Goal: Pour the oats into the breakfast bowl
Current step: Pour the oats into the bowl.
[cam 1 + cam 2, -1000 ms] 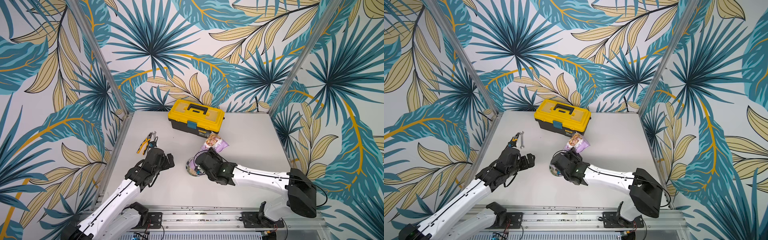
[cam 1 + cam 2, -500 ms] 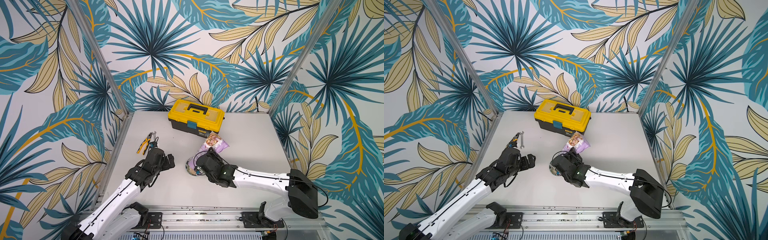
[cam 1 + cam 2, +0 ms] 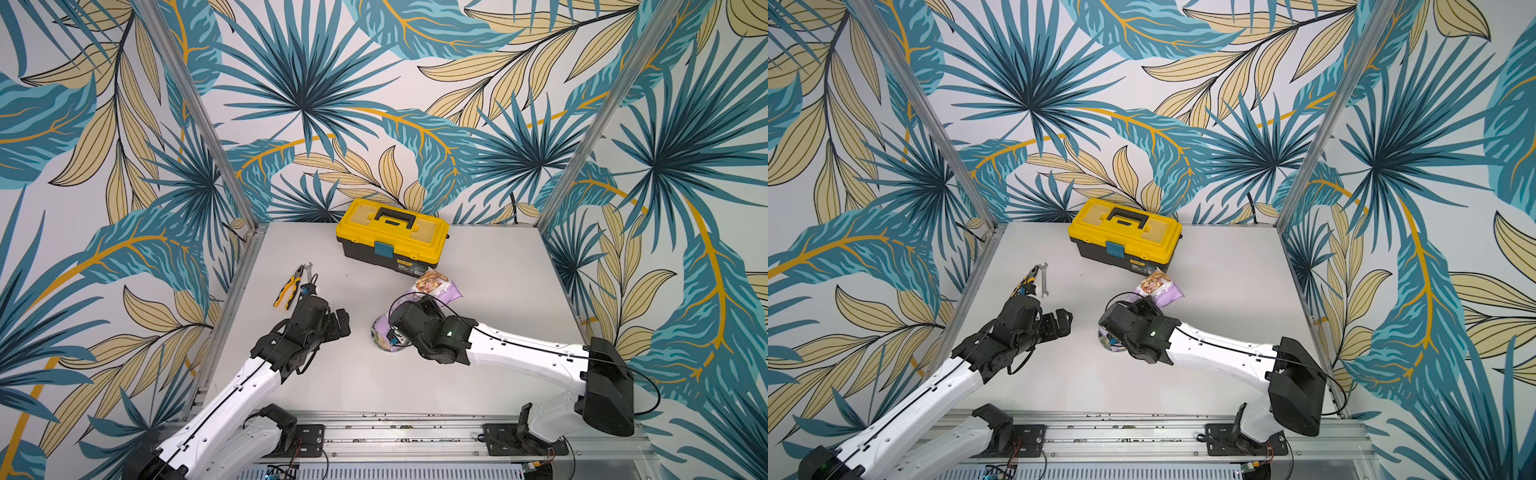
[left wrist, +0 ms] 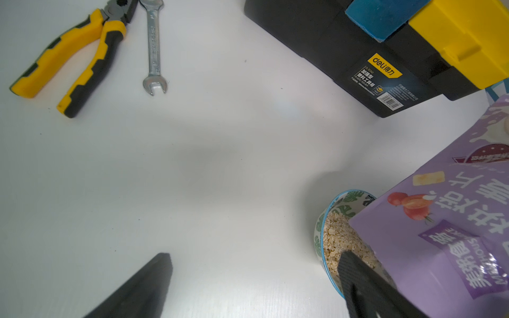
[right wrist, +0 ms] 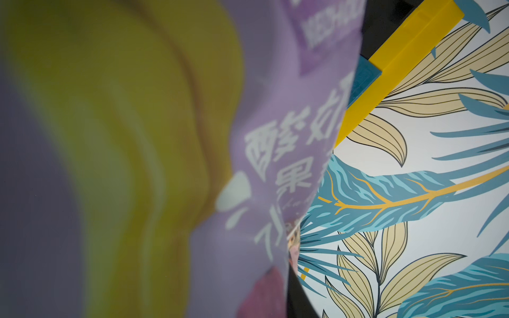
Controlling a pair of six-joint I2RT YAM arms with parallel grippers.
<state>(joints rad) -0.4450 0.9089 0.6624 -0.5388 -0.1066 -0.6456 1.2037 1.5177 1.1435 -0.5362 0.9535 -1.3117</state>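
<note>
The oats (image 4: 340,242) lie heaped in the breakfast bowl (image 4: 326,212). The left wrist view shows this best. In both top views the right arm and the pouch (image 3: 436,284) hide much of the bowl's inside. The pouch tilts mouth-down over the bowl, its base towards the toolbox (image 3: 390,237). The right gripper (image 3: 405,318) is clamped on the pouch, and its own wrist view shows the blurred pouch, part of the toolbox and the leafy wall. The left gripper (image 4: 254,257) stands spread wide and empty near the bowl. The pliers (image 4: 74,55) and wrench (image 4: 154,46) lie well apart from the bowl.
</note>
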